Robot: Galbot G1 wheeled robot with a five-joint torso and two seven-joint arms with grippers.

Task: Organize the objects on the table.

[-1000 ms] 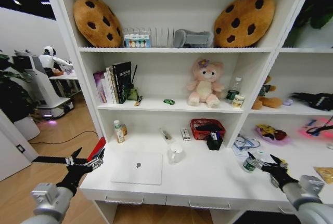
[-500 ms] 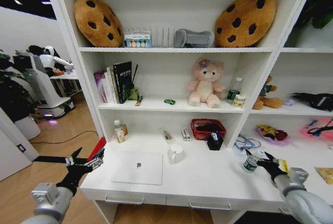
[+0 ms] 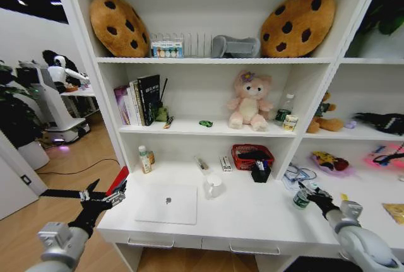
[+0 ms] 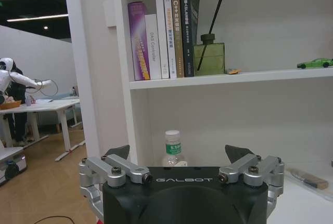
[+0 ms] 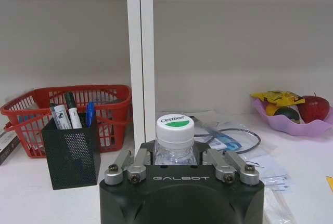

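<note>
A small green-labelled bottle (image 3: 302,198) with a white cap stands at the right of the white table (image 3: 246,218). My right gripper (image 3: 310,192) is at it, and in the right wrist view the bottle (image 5: 175,135) sits between the drawn-in fingers of that gripper (image 5: 175,157). A silver laptop (image 3: 167,204) lies shut at the table's left. Off that left edge, my left gripper (image 3: 104,197) hangs open and empty. Pens (image 5: 70,110) stand in a black mesh holder (image 3: 259,172). On the shelf above sits a green toy car (image 3: 205,123).
A red basket (image 3: 252,155), a white mug (image 3: 213,187) and a white-capped bottle (image 3: 144,159) stand along the back of the table. Cables and papers (image 3: 297,175) lie behind the right gripper. A pink fruit bowl (image 5: 291,122) is further right. Shelf uprights bound the space.
My right gripper has moved left and slightly forward to the small bottle and narrowed around it. The bottle has stayed in place. The left arm has not moved.
</note>
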